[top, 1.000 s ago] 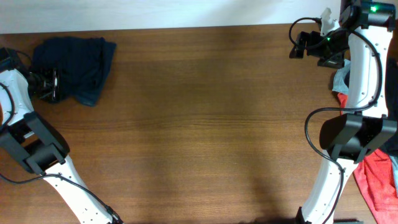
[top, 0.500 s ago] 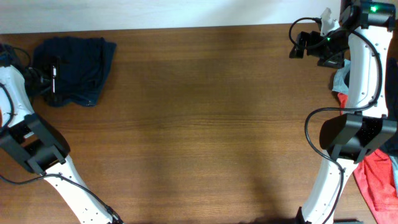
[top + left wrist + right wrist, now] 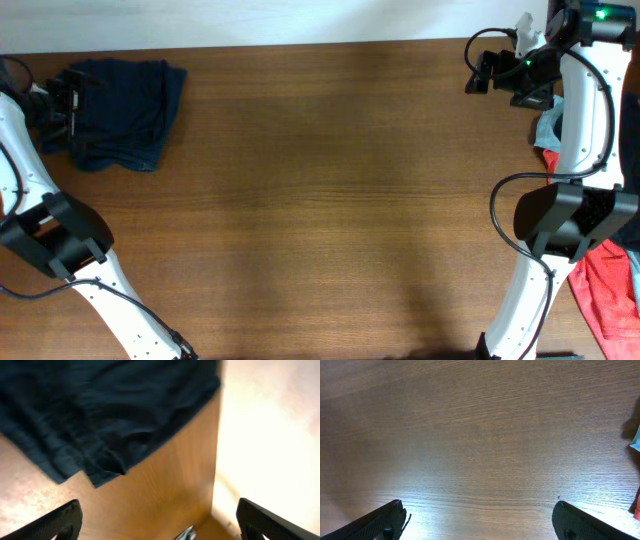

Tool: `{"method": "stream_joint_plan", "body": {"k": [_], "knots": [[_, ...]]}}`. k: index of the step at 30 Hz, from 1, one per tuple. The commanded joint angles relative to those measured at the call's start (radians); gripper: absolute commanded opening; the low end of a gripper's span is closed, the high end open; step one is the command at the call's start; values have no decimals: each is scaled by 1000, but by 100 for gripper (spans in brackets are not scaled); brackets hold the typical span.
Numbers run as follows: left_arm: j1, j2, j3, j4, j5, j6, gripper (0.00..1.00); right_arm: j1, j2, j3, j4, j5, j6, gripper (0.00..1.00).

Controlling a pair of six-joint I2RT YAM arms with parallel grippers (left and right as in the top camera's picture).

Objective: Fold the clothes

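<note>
You had nothing to read in any of the views: no lettering, label, brand, number or sign was legible.
</note>
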Motion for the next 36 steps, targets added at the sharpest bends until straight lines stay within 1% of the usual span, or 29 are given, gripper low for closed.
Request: {"method": "stream_joint_plan", "body": {"k": [1, 2, 3, 7, 10, 14, 15, 17, 22, 28, 36], "knots": [[-20, 5, 60, 3, 189, 264, 84, -2, 1, 2, 0, -2, 2, 99], [-27, 5, 74, 2, 233, 318, 77, -2, 1, 2, 0, -2, 1, 99], [-39, 5, 93, 0, 255, 351, 74, -2, 1, 2, 0, -2, 1, 99], [-104, 5, 160, -4, 205, 360, 74, -2, 1, 2, 0, -2, 1, 99], [-163, 5, 179, 2, 110, 350, 80, -2, 1, 2, 0, -2, 1, 99], [-249, 6, 178, 3, -59, 329, 87, -2, 1, 2, 0, -2, 2, 99], [-270, 6, 178, 3, -100, 329, 93, -2, 1, 2, 0, -2, 1, 98], [-312, 6, 178, 9, -177, 329, 99, -2, 1, 2, 0, -2, 1, 99], [-396, 6, 178, 2, -319, 330, 99, -2, 1, 2, 0, -2, 1, 99], [-476, 6, 178, 2, -332, 330, 99, -2, 1, 2, 0, -2, 2, 99], [-535, 6, 178, 2, -332, 330, 99, -2, 1, 2, 0, -2, 1, 99]]}}
